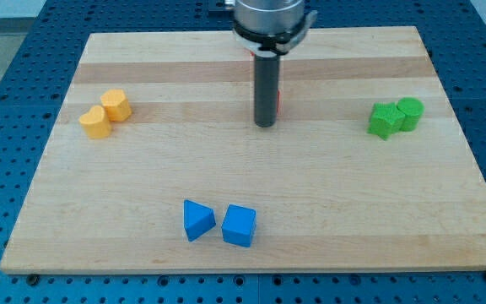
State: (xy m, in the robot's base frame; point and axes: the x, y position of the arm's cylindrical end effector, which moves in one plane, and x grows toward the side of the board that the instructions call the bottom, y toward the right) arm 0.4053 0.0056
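My tip [265, 124] rests on the wooden board [142, 169] near its upper middle. A sliver of a red block [278, 101] shows just behind the rod on its right side, mostly hidden; I cannot tell whether it touches the rod. Two yellow blocks lie at the view's left, a rounded one [116, 105] and another [94, 122] touching it. At the view's right stand a green star-like block [385, 120] and a green cylinder [410, 113], side by side. Near the view's bottom lie a blue triangular block [197, 219] and a blue cube [240, 225].
The board sits on a blue perforated table [7, 101] that shows around all of its edges. The arm's grey mount [268, 17] hangs over the board's top edge.
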